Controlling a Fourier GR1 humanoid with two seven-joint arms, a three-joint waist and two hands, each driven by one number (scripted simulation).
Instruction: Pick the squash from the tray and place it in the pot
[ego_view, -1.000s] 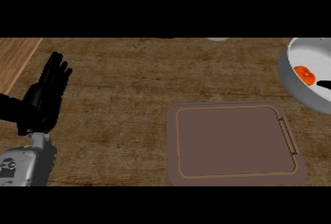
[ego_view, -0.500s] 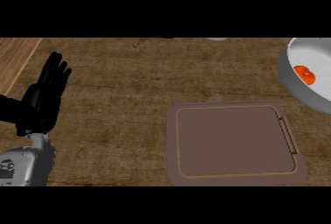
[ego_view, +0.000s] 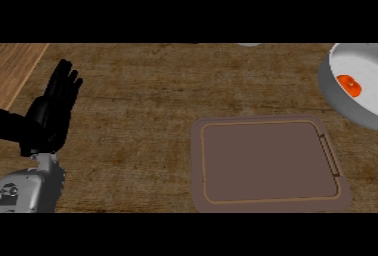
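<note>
An orange squash (ego_view: 348, 85) lies inside the grey pot (ego_view: 341, 100) at the right edge of the head view; the pot is cut off by the frame. Below and left of the pot lies a brown tray (ego_view: 269, 163) with nothing on it. My left hand (ego_view: 52, 114) rests at the far left with its fingers straight and pointing up, well away from both tray and pot. No right hand shows anywhere.
The counter top is dark wood grain. A lighter wooden strip (ego_view: 18, 65) runs along the upper left corner. A small pale object (ego_view: 249, 44) peeks in at the top edge.
The orange squash in the pot lies still. The left hand, tray and pot stay where they were.
</note>
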